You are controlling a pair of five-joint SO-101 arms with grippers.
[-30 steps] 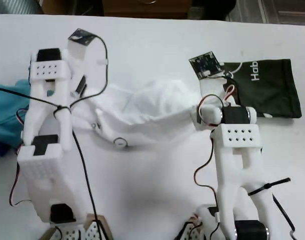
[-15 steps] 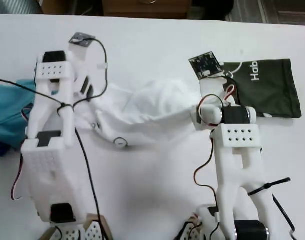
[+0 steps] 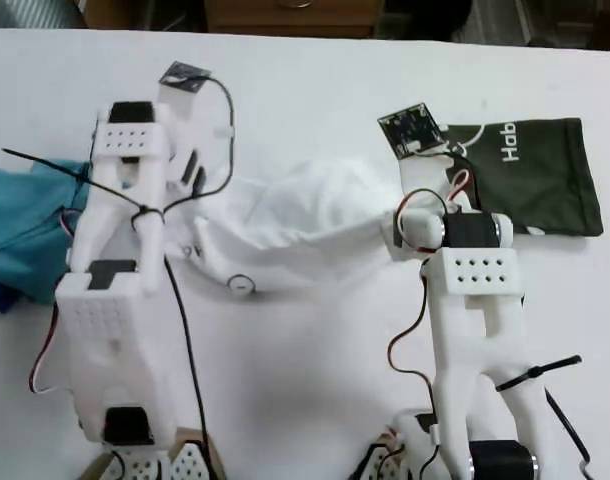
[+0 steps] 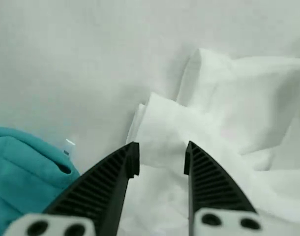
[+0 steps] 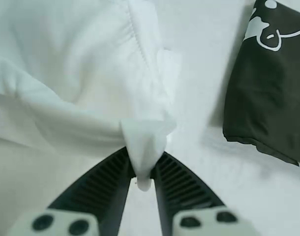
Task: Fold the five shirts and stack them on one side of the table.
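Three shirts: white shirt [image 3: 305, 215] centre, teal shirt [image 3: 25, 230] left edge, dark green shirt [image 3: 540, 175] upper right. Two robot arms: left arm [image 3: 110, 320] lower left, right arm [image 3: 475, 290] lower right. One white table [image 3: 315, 380].

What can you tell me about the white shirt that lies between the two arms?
The white shirt is thin, soft-looking cloth, crumpled and not folded, lying on the white table between the arms. The right gripper is shut on a bunched edge at one end. The left gripper, open, sits over a doubled corner at the other end.
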